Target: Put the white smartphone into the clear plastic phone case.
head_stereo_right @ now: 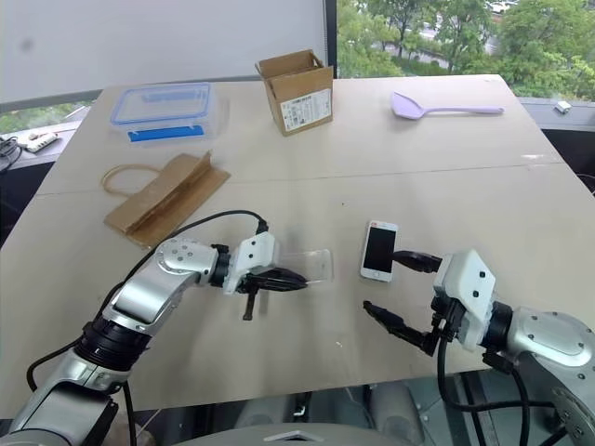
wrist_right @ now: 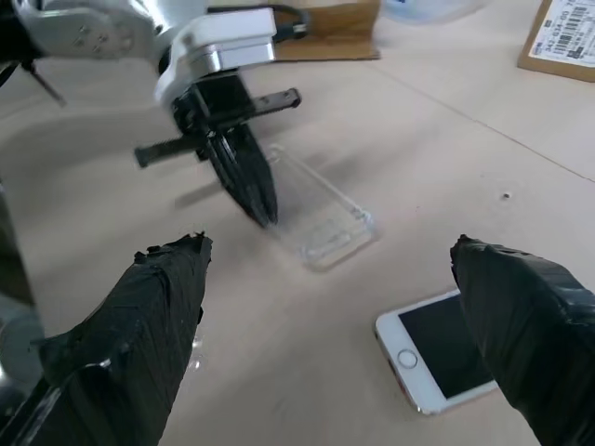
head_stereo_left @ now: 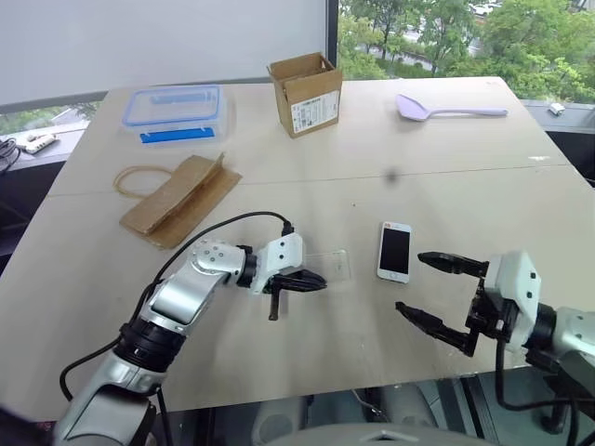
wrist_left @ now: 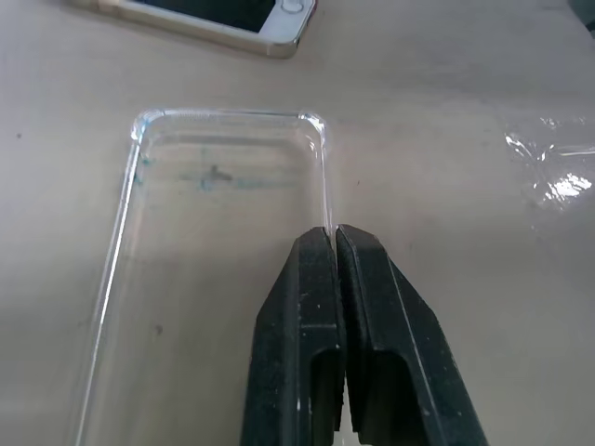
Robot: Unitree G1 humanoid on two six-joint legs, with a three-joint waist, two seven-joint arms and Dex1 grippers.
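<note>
My left gripper (head_stereo_left: 311, 280): fingers pressed together, tips over the case (head_stereo_left: 333, 265). Phone (head_stereo_left: 394, 250) lies just past my right gripper (head_stereo_left: 437, 290), whose fingers stand wide apart, holding nothing.

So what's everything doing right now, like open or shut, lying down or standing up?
white smartphone: lying flat, screen up, not in the case.
clear plastic phone case: lying flat, empty.
left gripper: shut, its tips at the case's edge.
right gripper: wide open, holding nothing.
cardboard box: upright, flaps open.
clear box: lid on.
paper bag: flat.
</note>
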